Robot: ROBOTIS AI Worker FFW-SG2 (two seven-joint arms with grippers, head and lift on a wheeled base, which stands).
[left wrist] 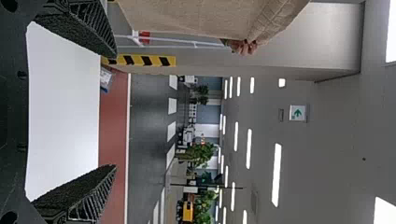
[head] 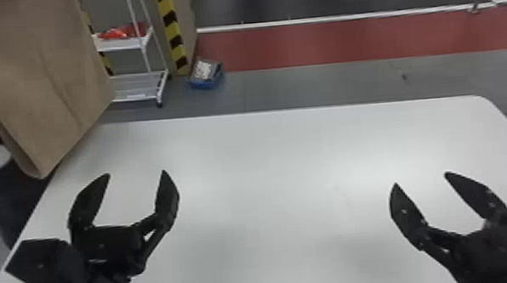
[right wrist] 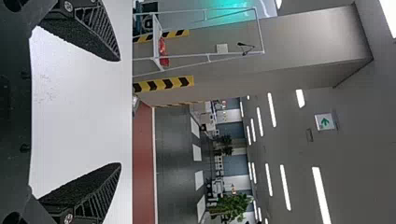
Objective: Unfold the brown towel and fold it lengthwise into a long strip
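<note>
Two claws stand ready above the bench [head: 266, 159], the left claw [head: 136, 173] and the right claw [head: 421, 178], each with its fingers spread wide and nothing between them. The brown towel [head: 43, 81] hangs in the air beyond the left claw and out to its outer side, well apart from the right claw. A person's hand [left wrist: 243, 47] grips it by its upper part, so the cloth droops in a broad sheet; whether its lower edge touches the bench, one cannot tell from here

The job looks to be at its very start: the towel seems on its way to being handed over or laid down, and neither the unfolding nor the lengthwise fold appears begun. The next move probably calls for patience, both claws keeping clear until the cloth rests on the bench between them. After that, each would pinch a loose corner or edge and draw it outward. A claw closing too soon could snag the hanging cloth, or catch several layers together
</note>
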